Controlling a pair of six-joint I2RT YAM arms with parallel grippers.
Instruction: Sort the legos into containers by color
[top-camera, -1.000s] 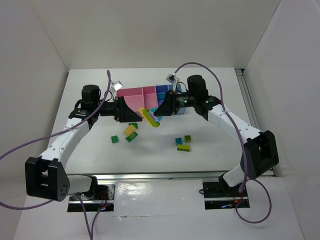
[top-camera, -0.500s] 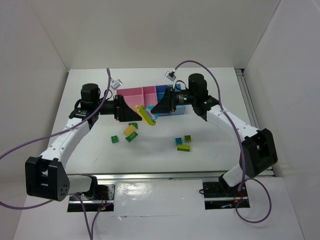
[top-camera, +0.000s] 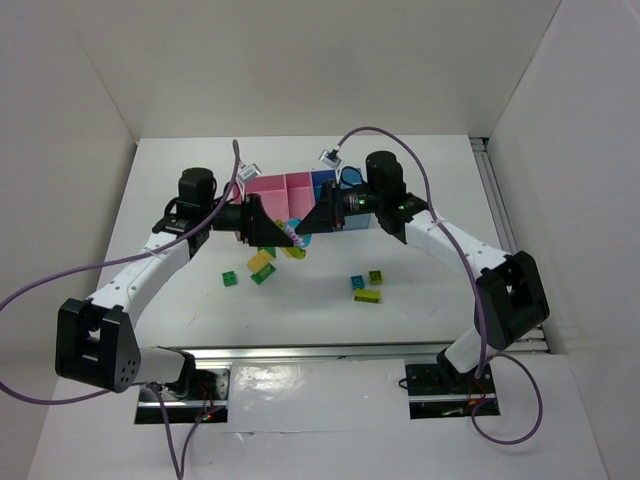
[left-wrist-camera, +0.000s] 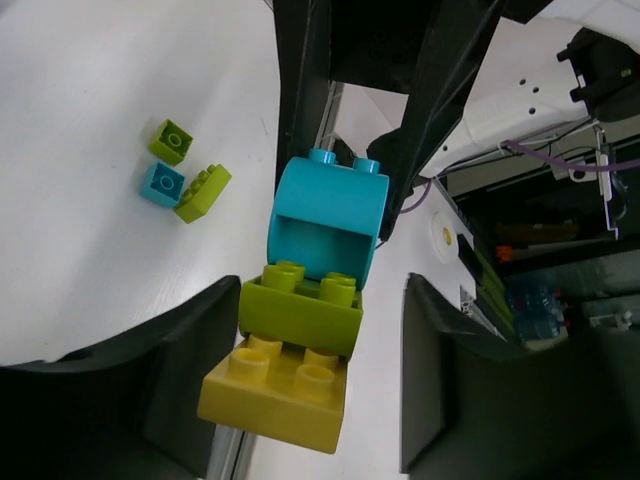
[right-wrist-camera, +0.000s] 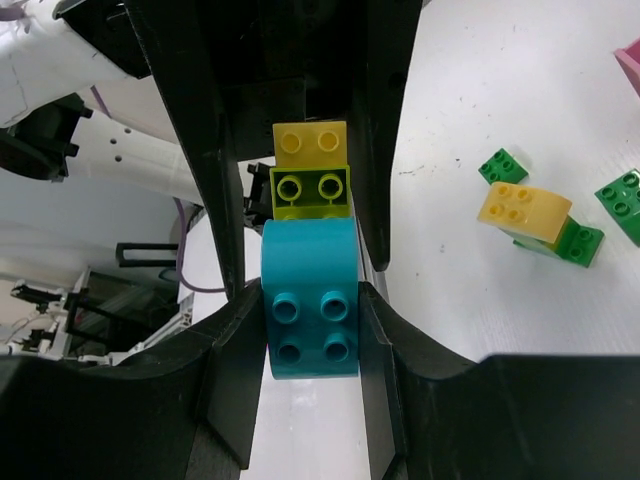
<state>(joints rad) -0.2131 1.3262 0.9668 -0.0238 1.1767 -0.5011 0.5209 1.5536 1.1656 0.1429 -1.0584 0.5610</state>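
Three legos (top-camera: 294, 245), a cyan brick (right-wrist-camera: 310, 320), a lime brick (right-wrist-camera: 310, 192) and a yellow brick (right-wrist-camera: 311, 138), sit stud-locked together, light and rigid, held in the air near the containers (top-camera: 268, 185). The right gripper (right-wrist-camera: 310, 305) clamps the cyan end; the left gripper (left-wrist-camera: 320, 370) stands open, fingers (left-wrist-camera: 180, 380) close on either side of the yellow end. Hard, slick plastic likely slips under a shallow pinch, so squeeze the yellow brick's flat sides and pull straight off the studs.

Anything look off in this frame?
Yes: a cyan brick, lime brick and yellow brick are stuck together in one mixed-colour stack, gripped in mid-air by the right gripper. A second yellow brick looks stacked on a green brick.
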